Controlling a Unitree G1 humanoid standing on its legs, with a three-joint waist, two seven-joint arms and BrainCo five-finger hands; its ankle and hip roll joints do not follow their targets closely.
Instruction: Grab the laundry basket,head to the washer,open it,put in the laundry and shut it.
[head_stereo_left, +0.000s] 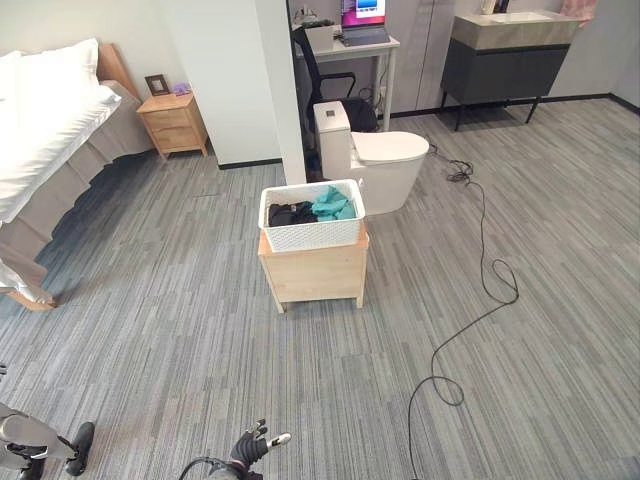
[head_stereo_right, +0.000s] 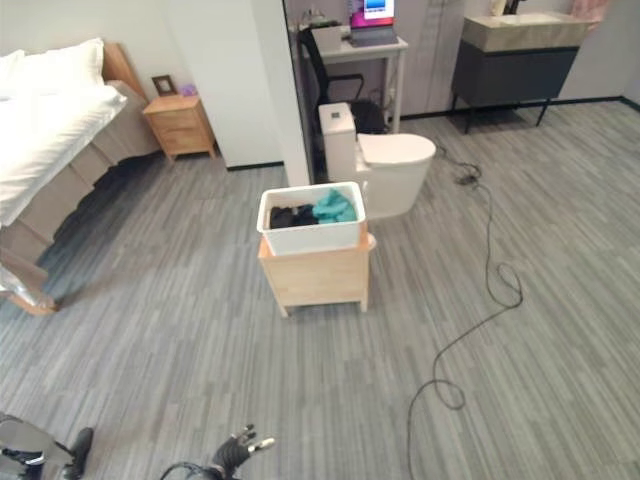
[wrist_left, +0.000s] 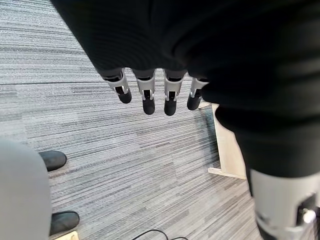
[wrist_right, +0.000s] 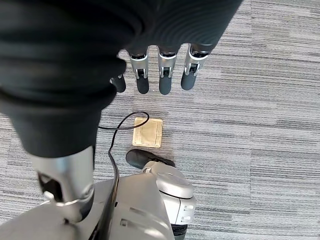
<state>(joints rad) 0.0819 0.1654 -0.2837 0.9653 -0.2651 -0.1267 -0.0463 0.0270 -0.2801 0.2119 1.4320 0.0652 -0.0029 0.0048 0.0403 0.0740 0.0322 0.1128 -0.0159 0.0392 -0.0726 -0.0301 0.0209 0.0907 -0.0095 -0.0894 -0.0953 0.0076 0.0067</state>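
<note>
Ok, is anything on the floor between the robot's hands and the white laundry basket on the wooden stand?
Nothing visible. Bare grey carpet lies between the left hand and the white perforated laundry basket on its light wooden stand. The black cable loops off to the right. The right hand hangs open.

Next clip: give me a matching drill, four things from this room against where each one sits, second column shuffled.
Things:
1. laundry basket
2. laptop
3. picture frame
4. black cable

Places:
A. on the nightstand by the bed
B. loose on the floor
C. on the low wooden stand
D. on the white desk

Pairs: 1-C, 2-D, 3-A, 4-B
</note>
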